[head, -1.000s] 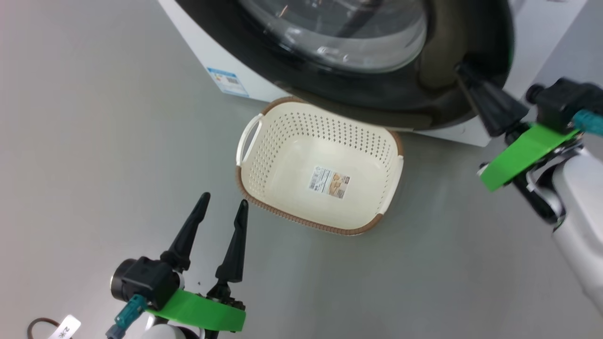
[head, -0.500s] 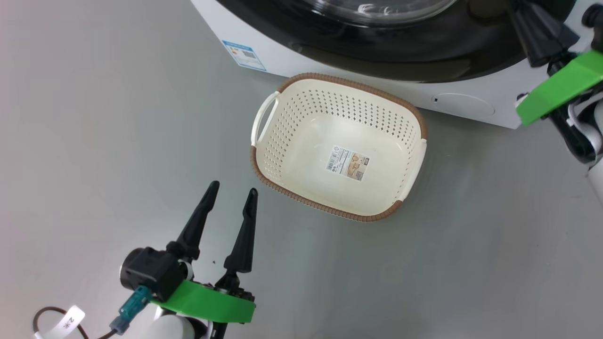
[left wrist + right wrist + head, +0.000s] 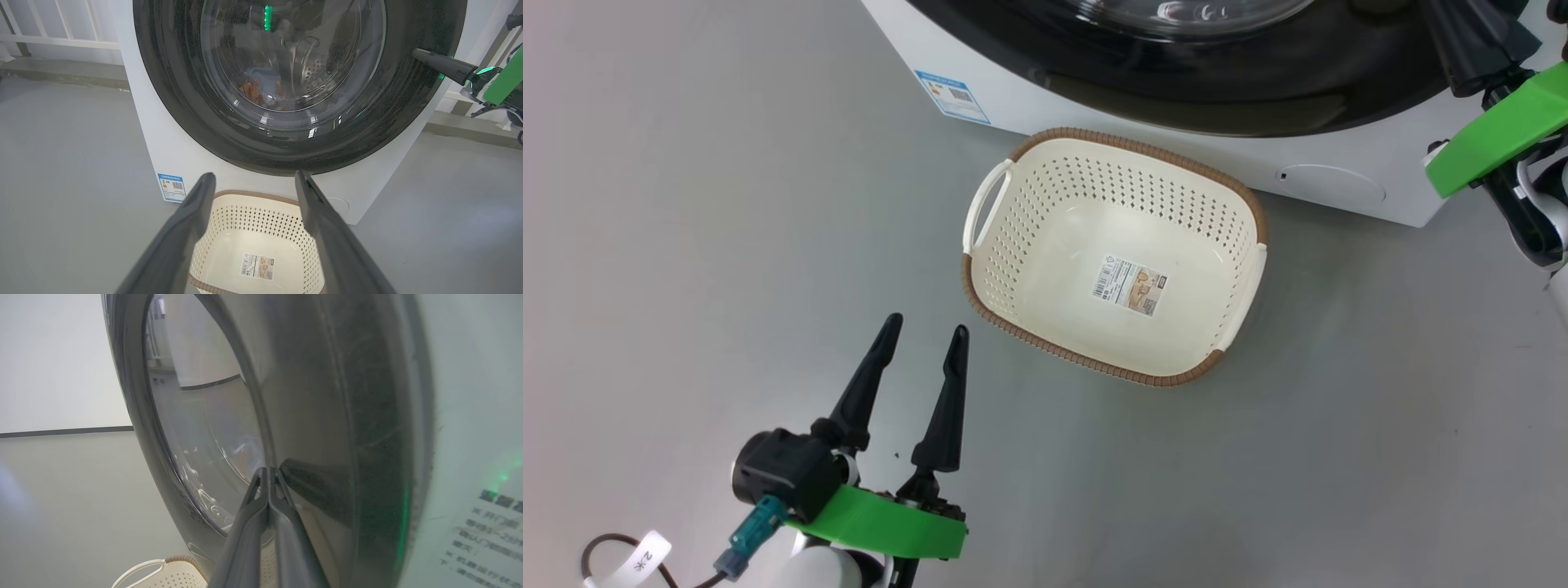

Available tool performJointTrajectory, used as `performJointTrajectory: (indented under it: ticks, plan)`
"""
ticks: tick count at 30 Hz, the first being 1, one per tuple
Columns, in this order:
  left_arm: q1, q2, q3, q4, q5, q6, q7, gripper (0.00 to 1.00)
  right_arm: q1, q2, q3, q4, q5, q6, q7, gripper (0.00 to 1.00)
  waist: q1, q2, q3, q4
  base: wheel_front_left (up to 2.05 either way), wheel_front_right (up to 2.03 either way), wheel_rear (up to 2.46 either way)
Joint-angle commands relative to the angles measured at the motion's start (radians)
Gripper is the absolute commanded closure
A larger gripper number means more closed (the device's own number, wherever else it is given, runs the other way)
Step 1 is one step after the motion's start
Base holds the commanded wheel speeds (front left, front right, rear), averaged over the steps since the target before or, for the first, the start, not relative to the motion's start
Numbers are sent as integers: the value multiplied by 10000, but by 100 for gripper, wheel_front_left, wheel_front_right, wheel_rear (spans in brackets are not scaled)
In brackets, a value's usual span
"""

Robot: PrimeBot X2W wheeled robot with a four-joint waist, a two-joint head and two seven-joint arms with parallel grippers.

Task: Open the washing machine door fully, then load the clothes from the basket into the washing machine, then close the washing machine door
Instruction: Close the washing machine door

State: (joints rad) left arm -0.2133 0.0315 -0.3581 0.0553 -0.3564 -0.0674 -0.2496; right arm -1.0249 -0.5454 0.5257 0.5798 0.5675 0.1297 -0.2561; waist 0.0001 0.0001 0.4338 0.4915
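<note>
Washing machine door (image 3: 163,90) flat against the washing machine (image 3: 141,122), the clothes (image 3: 261,83) behind its glass.
The basket (image 3: 1021,245) stands on the floor (image 3: 686,204) just in front of the machine, under the door, and we see its label sticker (image 3: 1129,285) bare. Our right jaws are pressed together, tips at the door's black ring near the machine's right edge; touching or not, we cannot tell. Our left jaws stand apart above the floor, farther from the machine than the basket.

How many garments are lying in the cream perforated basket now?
0. The cream-white perforated plastic basket holds just its label sticker; light blue fabric shows through the glossy round black door; more may hide there.
</note>
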Motion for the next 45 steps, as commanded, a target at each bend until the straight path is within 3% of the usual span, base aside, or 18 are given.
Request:
performJointTrajectory:
  ticks: [1,10,26,28,29,30,31,32,33,45]
  plan:
    - [-153,188,344,-283,-57,83,-122,0,188,-37,91,-308,93,10,-54,100,-1,-1,-47,-30,0,0,0]
    - [-80,187,568,-184,195,19,-122,0,1706,217,-30,-1222,-32,10,-56,100,-1,-1,-317,-563,0,0,0]
    - [-29,203,1010,457,743,-355,-122,0,5715,921,-2285,-3818,-1055,10,-56,100,-1,-1,-1437,-1905,0,0,0]
    - [37,249,1070,529,772,-395,-122,0,6185,1068,-2535,-4058,-1190,10,-56,88,-1,-1,-1610,-2034,0,0,0]
    - [37,249,1070,529,772,-395,-122,0,6185,1068,-2535,-4058,-1190,10,-56,88,-1,-1,-1610,-2034,0,0,0]
    - [73,276,1104,558,783,-410,-122,0,6403,1145,-2635,-4158,-1246,10,-56,78,-1,-1,-1690,-2105,0,0,0]
    - [111,304,1134,585,789,-424,-122,0,6594,1218,-2741,-4258,-1313,10,-56,63,-1,-1,-1763,-2173,0,0,0]
    - [149,332,1153,614,798,-437,-122,0,6770,1299,-2841,-4368,-1364,10,-56,27,-1,-1,-1837,-2236,0,0,0]
    - [189,355,1177,636,800,-448,-122,0,6937,1378,-2935,-4469,-1424,10,-56,0,-1,-1,-1915,-2298,0,0,0]
    - [825,701,1415,890,689,-501,-122,0,8686,2376,-3841,-5059,-1969,10,-57,0,-1,-1,-2851,-2970,0,0,0]
